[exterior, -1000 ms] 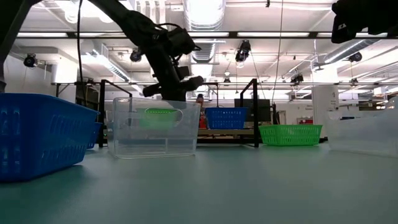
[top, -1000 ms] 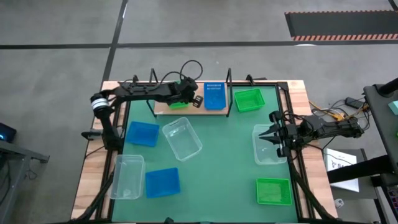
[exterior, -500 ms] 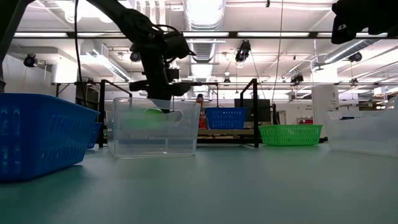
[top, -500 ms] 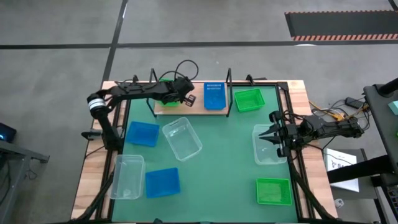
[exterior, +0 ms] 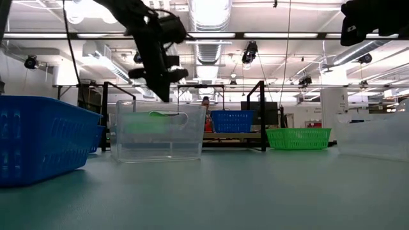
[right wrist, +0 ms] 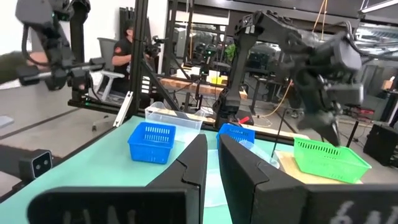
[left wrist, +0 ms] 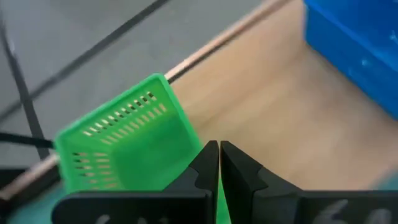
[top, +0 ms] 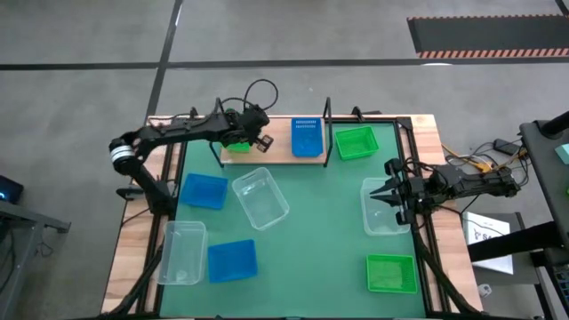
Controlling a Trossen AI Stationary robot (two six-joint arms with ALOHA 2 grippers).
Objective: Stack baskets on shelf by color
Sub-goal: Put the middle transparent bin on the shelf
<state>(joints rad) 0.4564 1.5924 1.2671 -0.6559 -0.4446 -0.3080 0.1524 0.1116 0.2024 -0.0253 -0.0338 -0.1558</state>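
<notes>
green basket (left wrist: 127,146) on wooden shelf (left wrist: 292,118)

Room around my table: open industrial hall, bright overhead lighting.

From above I see a grey concrete floor (top: 80,107) crossed by dark seam lines, with a black mat edged in red-and-white hazard striping (top: 484,36) at the far right. Level across the table, the ceiling carries long fluorescent strips (exterior: 281,35), white ducting (exterior: 208,13) and hanging black lamps (exterior: 250,50). A seated person (right wrist: 127,46) is at a workbench with black metal frames (right wrist: 140,37) nearby.
</notes>
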